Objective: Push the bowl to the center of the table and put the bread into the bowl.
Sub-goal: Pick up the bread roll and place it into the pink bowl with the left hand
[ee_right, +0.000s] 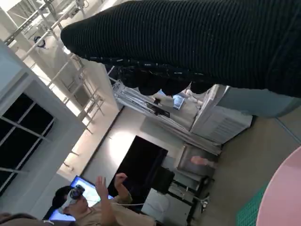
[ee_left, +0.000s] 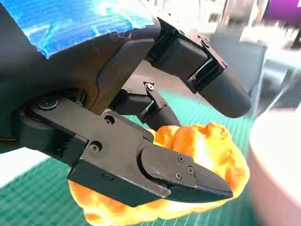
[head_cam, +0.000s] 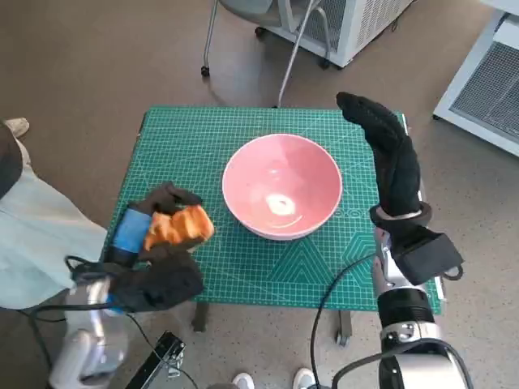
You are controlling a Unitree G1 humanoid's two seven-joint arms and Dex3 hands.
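Left wrist view shows the left hand [ee_left: 141, 141] clamped on the bread [ee_left: 207, 155], a lumpy, golden-orange piece that looks light and soft, best held across its middle without crushing. It hangs just beside the bowl [head_cam: 281, 185], smooth, pink, rigid and probably slippery, sitting mid-desk [head_cam: 170, 138] on the green gridded mat. The right hand [head_cam: 389, 158] stands empty, fingers straight, beside the bowl's far rim.
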